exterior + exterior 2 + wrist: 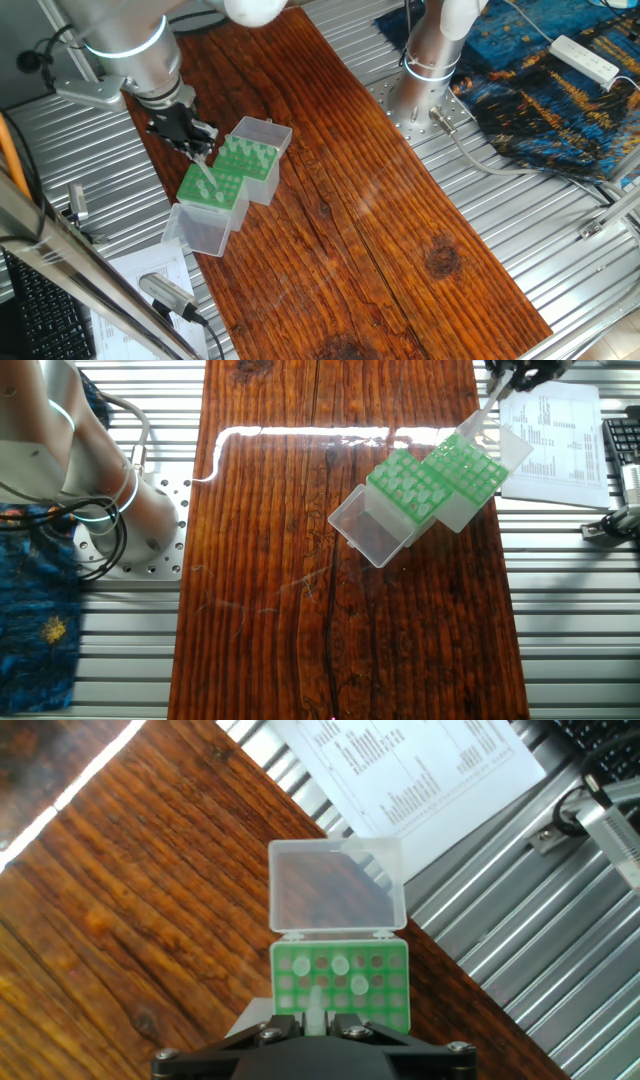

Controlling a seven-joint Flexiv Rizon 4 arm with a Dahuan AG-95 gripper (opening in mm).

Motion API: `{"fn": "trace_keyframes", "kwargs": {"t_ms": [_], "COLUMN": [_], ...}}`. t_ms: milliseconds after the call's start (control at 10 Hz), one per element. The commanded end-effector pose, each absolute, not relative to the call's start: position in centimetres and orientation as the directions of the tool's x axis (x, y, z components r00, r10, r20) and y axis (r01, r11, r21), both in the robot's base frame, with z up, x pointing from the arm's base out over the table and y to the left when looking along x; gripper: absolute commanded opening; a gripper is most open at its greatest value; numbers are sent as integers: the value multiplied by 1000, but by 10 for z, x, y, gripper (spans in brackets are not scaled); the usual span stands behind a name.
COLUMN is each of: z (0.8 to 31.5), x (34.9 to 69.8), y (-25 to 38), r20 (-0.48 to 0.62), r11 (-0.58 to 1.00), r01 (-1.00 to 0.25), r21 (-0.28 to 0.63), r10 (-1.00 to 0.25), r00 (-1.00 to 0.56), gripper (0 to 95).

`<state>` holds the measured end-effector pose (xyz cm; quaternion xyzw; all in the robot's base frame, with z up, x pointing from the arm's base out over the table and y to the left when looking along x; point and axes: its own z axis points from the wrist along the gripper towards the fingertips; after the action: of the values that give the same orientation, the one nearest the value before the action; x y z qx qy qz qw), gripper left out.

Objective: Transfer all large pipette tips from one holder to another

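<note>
Brown wood boards make up the worktop [380, 220], and two green racks with clear flip lids sit side by side on it, touching. The tool [203, 160] hangs just over the nearer rack [212, 187], and its two fingers are pinched on one large pipette tip [204, 183] that points down at the holes. The hand view shows this rack [339, 988] with only a few tips standing in it and many holes bare. The other rack [412, 485] seems to have more tips in its rows, though they are too small to count. So I think the job is only partly done, with many tips left to move.
</note>
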<state>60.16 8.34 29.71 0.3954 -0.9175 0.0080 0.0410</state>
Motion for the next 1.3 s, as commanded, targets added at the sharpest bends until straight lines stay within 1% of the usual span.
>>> {"fn": "trace_keyframes", "kwargs": {"t_ms": [100,600,800,1300], "z": [302,309,304,294], "x": [595,562,545,524], "y": [76,60,57,50], "r20": [80,65,54,39], "r11": [677,658,661,666], "r01": [-735,-752,-749,-744], "r21": [25,44,46,50], "r10": [-735,-753,-751,-746], "r00": [-674,-655,-659,-665], "gripper": [0,0,0,0]}}
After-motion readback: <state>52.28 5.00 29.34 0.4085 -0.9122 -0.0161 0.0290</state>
